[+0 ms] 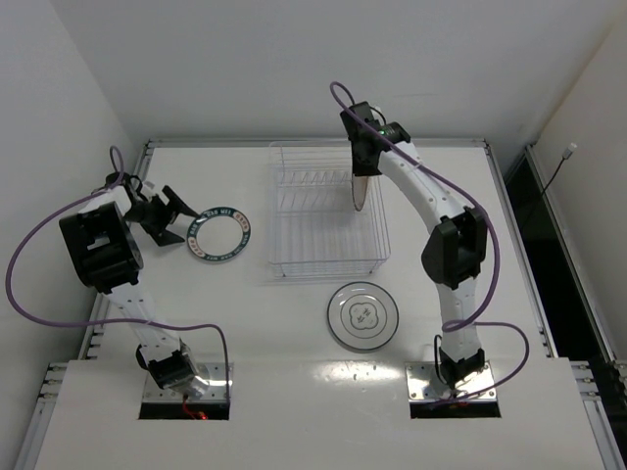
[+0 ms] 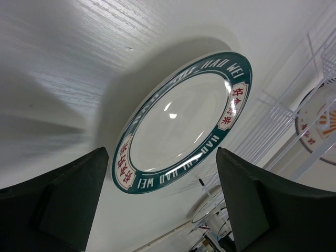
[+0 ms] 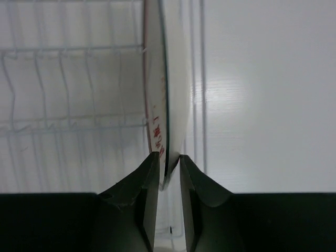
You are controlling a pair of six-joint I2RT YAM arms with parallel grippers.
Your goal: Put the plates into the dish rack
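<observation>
The right gripper pinches the orange plate by its rim and holds it on edge over the right side of the rack. The left gripper is wide open, near the teal plate, which lies flat on the surface. The grey plate lies in front of the rack. The orange plate could bump a wire or miss its slot, then tip or slip, as only a thin edge is held.

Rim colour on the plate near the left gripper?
The plate has a dark teal rim with white lettering; left wrist view.
</observation>
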